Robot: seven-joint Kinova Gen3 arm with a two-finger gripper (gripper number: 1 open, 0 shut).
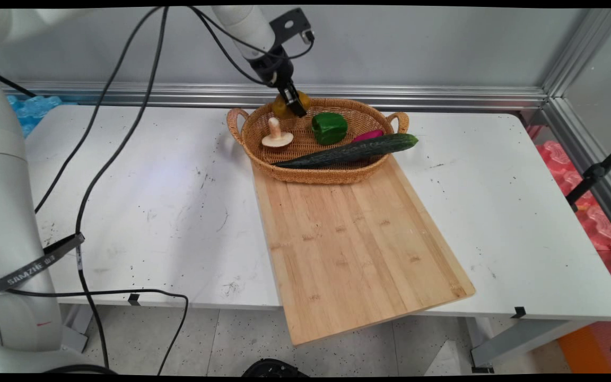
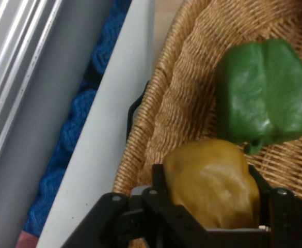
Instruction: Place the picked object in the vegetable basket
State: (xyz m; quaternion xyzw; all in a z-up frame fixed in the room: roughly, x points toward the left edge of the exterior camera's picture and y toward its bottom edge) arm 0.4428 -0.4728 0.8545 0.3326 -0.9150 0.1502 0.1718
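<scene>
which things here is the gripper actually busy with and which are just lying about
Busy with:
- gripper, shut on the yellowish potato
- basket, below the potato

Lying about:
- green pepper, in the basket
- mushroom, in the basket
- cucumber, across the basket's rim
- pink thing, half hidden behind the cucumber
- wooden board

You're looking at a basket [image 1: 305, 172] sitting on the counter [image 1: 151, 212] toward the back, its near edge resting on the far end of a cutting board [image 1: 353, 249] that is overhanging the counter's near edge. Inside, a mushroom [image 1: 277, 136] is lying left, a pepper [image 1: 329, 128] at center, a cucumber [image 1: 348, 151] running along the front with its right tip sticking out over the rim. A potato [image 2: 212, 186] is sitting at the back rim, between the gripper [image 1: 296, 106] jaws.
</scene>
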